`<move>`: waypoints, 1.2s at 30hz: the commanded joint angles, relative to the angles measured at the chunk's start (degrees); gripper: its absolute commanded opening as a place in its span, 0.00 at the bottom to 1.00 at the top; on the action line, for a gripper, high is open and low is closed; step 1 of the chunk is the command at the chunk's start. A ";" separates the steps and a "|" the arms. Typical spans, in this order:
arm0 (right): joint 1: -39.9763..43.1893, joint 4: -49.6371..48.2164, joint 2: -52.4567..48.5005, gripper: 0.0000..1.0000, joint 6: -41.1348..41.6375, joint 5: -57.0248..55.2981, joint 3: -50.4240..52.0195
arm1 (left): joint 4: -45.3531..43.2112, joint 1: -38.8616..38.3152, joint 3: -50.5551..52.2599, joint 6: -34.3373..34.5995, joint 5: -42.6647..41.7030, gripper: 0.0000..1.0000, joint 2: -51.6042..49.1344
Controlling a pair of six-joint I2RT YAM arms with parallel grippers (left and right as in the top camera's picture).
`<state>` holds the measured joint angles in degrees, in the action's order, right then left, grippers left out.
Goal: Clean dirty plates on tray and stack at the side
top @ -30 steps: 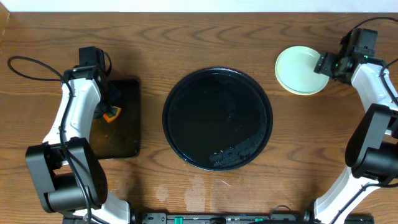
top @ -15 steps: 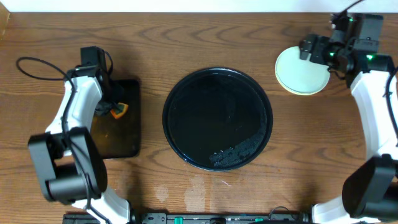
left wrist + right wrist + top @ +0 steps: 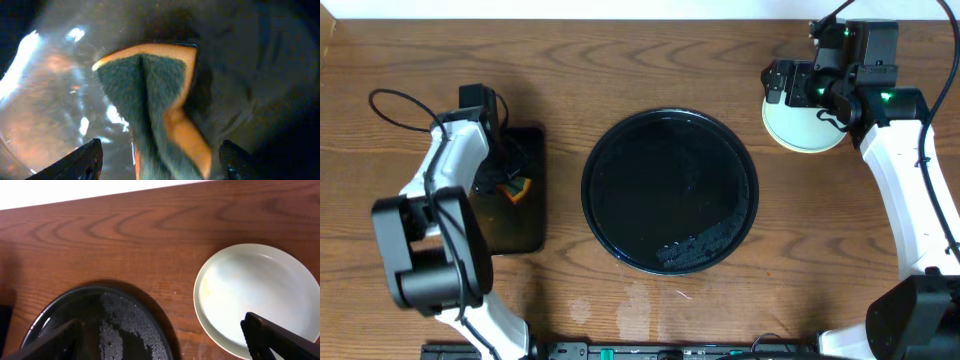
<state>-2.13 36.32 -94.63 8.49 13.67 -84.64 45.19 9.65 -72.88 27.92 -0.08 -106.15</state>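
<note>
Right gripper [image 3: 162, 325]: jaws spread wide, holding nothing, hovering by the left rim of the plates [image 3: 255, 305]. Plates are stacked on the tabletop [image 3: 650, 55], just off the upper right of the tray [image 3: 670, 190] and not touching it. Pale green on top, a yellowish rim shows underneath; can't count the layers. Top face looks clean.

My read: light, stiff plastic, glossy so probably slippery, not fragile. The only real grab is a rim pinch, one finger inside the lip and one under it. A nested stack may lift together or slide.

No plates on the tray, just a wet-looking speckled patch lower right, so the task looks about finished.

Left gripper [image 3: 160, 150]: jaws also apart, over the sponge [image 3: 150, 100] on the small rectangular tray [image 3: 520, 230]. No clear contact with it.
</note>
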 commanded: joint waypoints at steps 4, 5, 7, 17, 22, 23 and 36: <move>-0.59 1.44 3.96 0.99 -0.17 0.31 -0.24 | -1.42 0.31 -3.65 -1.97 0.09 0.75 15.65; -0.59 1.68 4.76 0.99 -0.20 0.26 -0.22 | -1.88 0.31 -3.65 -1.97 0.09 0.76 17.77; -0.68 1.86 6.38 0.99 -0.20 -0.37 -0.22 | -2.45 0.31 -3.65 -1.97 0.07 0.80 20.94; -7.76 2.97 11.52 0.99 -1.92 -12.37 -0.20 | -2.56 0.31 -3.63 -1.97 0.07 0.81 24.83; -10.56 3.19 14.19 0.99 -2.58 -12.90 -0.20 | -2.51 0.31 -3.63 -1.97 0.07 0.81 24.83; -10.99 3.21 14.67 0.99 -2.58 -12.41 -0.20 | -2.40 0.31 -3.63 -1.97 0.07 0.81 24.83; -12.59 15.52 15.56 0.99 -2.54 4.83 -0.20 | -2.38 0.31 -3.63 -1.97 0.07 0.81 24.83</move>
<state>-14.39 48.27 -79.37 6.72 14.57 -84.64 42.68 9.65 -76.23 26.72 -0.08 -81.06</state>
